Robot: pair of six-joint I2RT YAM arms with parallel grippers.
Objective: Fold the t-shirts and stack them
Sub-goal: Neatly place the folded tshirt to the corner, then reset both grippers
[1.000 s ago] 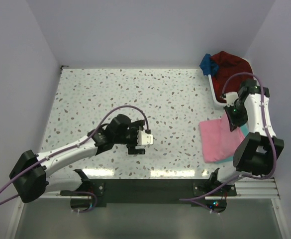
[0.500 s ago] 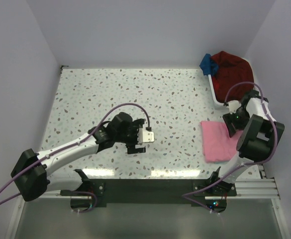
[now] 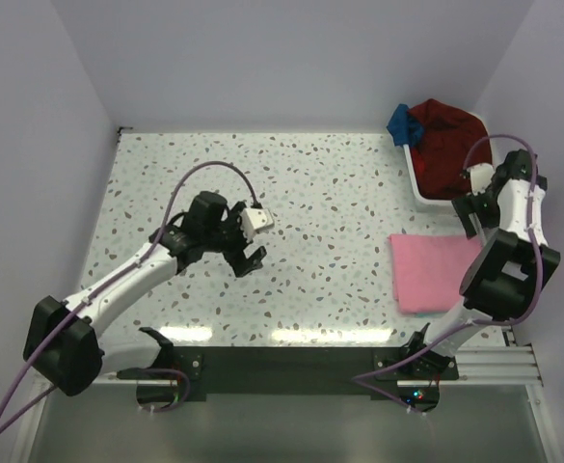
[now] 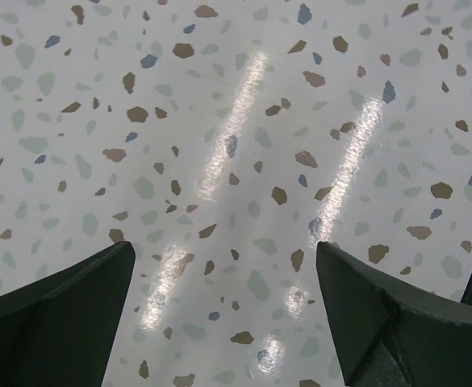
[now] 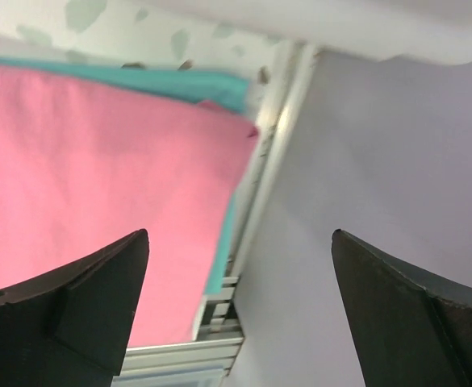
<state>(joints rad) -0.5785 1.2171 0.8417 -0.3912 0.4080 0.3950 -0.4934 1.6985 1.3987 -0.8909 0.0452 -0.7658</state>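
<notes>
Top external: folded pink t-shirt (image 3: 428, 272)

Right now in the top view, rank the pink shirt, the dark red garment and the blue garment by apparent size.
1-2. pink shirt and dark red garment: about alike, both partly hidden, so not ranked against each other.
3. blue garment: clearly smallest.

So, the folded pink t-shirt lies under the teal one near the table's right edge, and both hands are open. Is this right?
Not quite. The pink t-shirt lies on top of the teal one, not under it: the right wrist view shows teal edges sticking out beneath the pink. The rest holds: near the right edge of the table, left hand and right hand open.
</notes>
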